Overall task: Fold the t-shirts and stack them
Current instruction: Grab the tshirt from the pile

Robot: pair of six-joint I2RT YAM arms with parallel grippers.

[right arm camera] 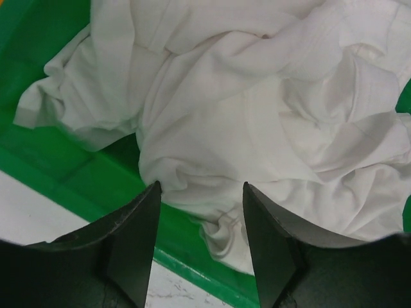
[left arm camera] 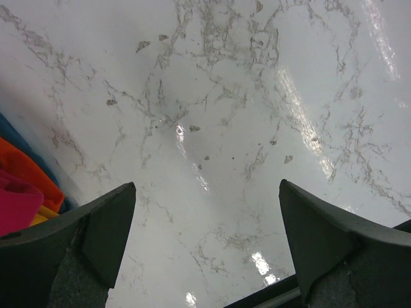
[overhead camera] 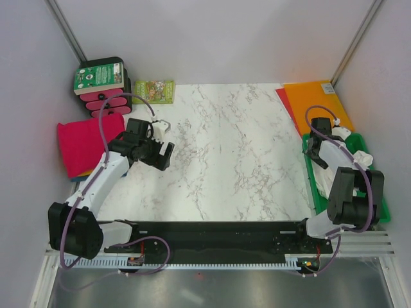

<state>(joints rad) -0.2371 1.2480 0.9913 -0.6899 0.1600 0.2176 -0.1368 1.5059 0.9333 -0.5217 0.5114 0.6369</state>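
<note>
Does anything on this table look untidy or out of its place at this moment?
Yes. The white t-shirt lies crumpled in the green tray on the right side, with a bunched fold near the tray's rim, while the other t-shirts sit folded in a pile on the left. Nothing looks spilled or damaged.

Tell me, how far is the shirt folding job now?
Done: pink, orange and blue shirts lie folded in a pile. In hand: the right gripper hangs over the crumpled white shirt in the green tray, jaws apart around a fold. The left gripper is open over the table. Left: lift, fold and stack it.
</note>
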